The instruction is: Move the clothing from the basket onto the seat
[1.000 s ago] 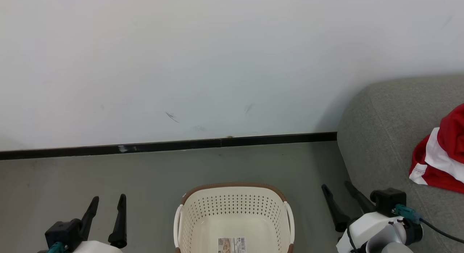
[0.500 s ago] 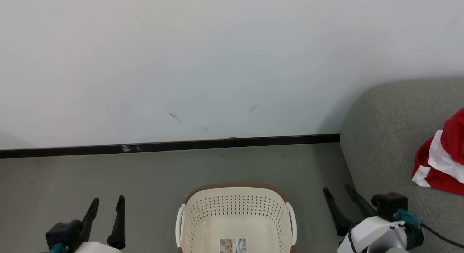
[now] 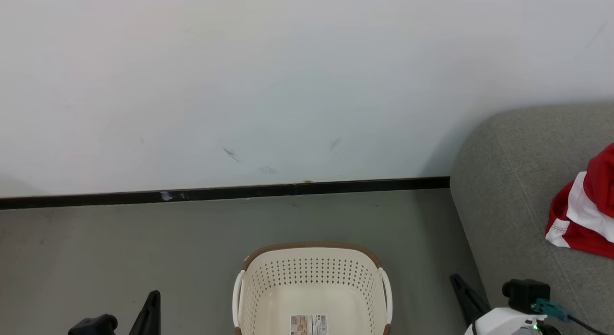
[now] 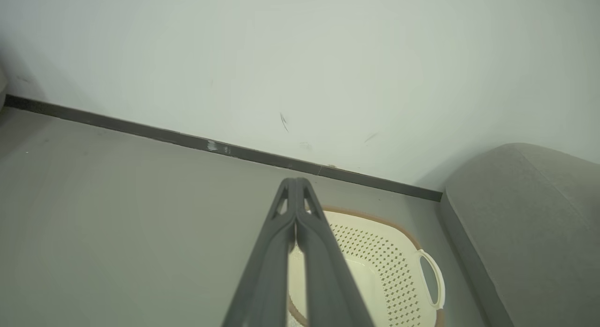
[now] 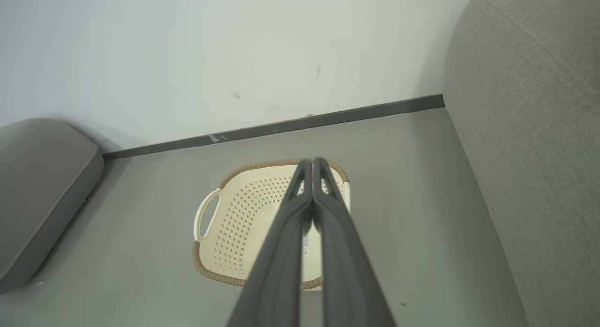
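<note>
The cream basket (image 3: 312, 287) with its brown rim stands on the grey floor, and only a label shows on its bottom. Red clothing (image 3: 583, 210) with white stripes lies on the grey seat (image 3: 508, 181) at the right. My left gripper (image 3: 154, 297) sits low at the left of the basket, shut with nothing in it; its fingers (image 4: 296, 210) press together in the left wrist view above the basket (image 4: 375, 252). My right gripper (image 3: 456, 280) is low between the basket and the seat, shut and holding nothing; its tips (image 5: 313, 165) meet over the basket (image 5: 243, 214).
A white wall with a black skirting board (image 3: 225, 193) runs behind the basket. Another grey cushioned piece (image 5: 37, 186) stands at the left in the right wrist view. Bare grey floor (image 3: 144, 239) lies around the basket.
Both grippers have shut, from open half a second ago. Both have also dropped lower in the head view, toward its bottom edge. The camera shifted slightly before that.
</note>
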You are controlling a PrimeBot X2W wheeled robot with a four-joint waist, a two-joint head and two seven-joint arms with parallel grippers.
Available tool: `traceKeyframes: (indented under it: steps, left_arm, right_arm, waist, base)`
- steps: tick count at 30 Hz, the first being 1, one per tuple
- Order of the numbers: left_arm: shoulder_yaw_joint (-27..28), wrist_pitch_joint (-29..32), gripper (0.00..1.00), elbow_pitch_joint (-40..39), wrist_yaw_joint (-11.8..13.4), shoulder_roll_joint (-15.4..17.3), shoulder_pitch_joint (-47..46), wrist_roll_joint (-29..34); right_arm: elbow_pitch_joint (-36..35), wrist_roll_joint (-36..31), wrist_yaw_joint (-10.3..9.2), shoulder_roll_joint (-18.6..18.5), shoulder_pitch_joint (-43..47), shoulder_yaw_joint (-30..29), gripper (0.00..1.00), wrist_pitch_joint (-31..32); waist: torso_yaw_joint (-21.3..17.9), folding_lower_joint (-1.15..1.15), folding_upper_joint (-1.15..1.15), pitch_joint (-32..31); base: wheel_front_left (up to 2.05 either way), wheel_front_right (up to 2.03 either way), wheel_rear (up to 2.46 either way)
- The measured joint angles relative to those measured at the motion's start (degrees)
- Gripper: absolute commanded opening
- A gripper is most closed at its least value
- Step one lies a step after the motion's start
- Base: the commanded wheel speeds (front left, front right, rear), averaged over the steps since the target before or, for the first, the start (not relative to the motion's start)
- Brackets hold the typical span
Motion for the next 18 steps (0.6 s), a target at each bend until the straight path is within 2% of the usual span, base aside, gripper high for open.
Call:
traceKeyframes:
  steps: [10, 18]
  left_arm:
    - [1.99, 2.01, 0.0, 0.0, -1.12, -0.7, -0.09, -5.98]
    - [3.72, 3.77, 0.0, -0.14, -2.21, -1.54, -0.26, -10.48]
  right_arm:
    - [-0.6, 9.16, 0.0, 0.08, -0.07, -1.93, 0.0, 2.56]
    - [-1.68, 15.1, 0.0, 0.13, -0.07, -3.39, 0.0, 4.46]
  waist:
    - [-0.28, 0.03, 0.0, 0.24]
    - [-0.72, 0.33, 0.0, 0.44]
  base:
    - [0.0, 0.0, 0.0]
    - [0.0, 0.0, 0.0]
